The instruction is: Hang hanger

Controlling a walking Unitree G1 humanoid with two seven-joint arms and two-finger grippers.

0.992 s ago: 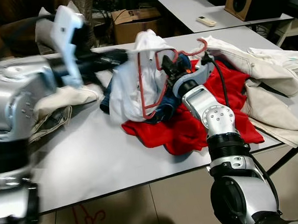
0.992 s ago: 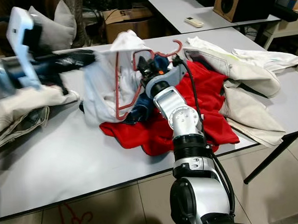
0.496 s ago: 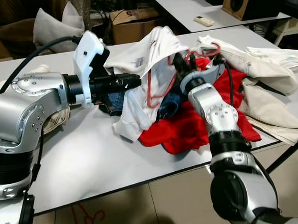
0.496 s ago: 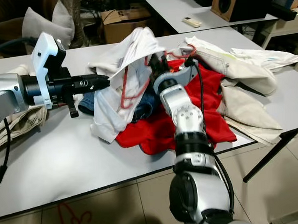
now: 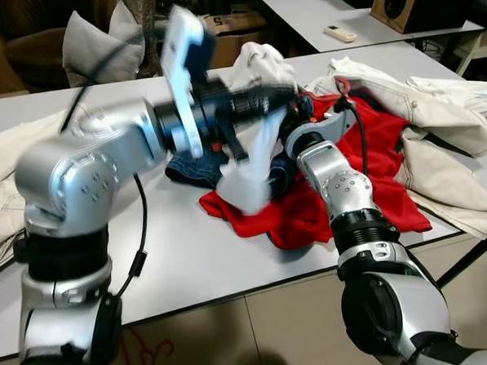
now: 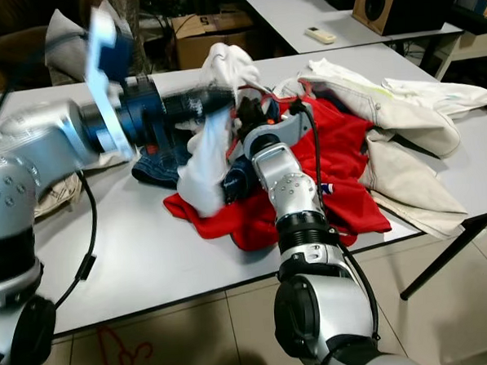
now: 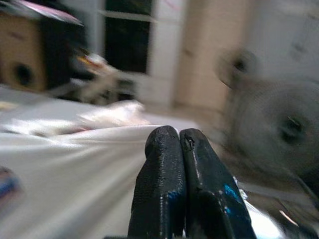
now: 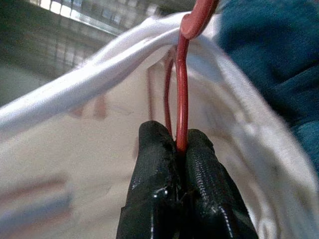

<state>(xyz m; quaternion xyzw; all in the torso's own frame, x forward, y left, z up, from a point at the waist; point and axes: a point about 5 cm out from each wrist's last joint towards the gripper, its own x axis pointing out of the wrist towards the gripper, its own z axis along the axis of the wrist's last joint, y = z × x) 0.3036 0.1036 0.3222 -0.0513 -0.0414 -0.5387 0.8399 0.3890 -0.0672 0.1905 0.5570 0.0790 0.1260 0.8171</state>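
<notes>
Over the clothes pile on the table (image 5: 174, 260), my right gripper (image 8: 177, 144) is pinched tight on the red hanger (image 8: 182, 99) so the frame stays put inside the white shirt (image 6: 205, 152). My left gripper (image 7: 175, 144) has its fingers pressed together with nothing between them, pushing that shirt across, I reckon to work it over the hanger's shoulder. Head views are pretty blurry there, though.

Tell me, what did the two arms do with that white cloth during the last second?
The left claw, shut, swung across toward the right arm, bunching the white garment over the pile. The right claw kept its grip on the red hanger. The red cloth stayed on the table.
</notes>
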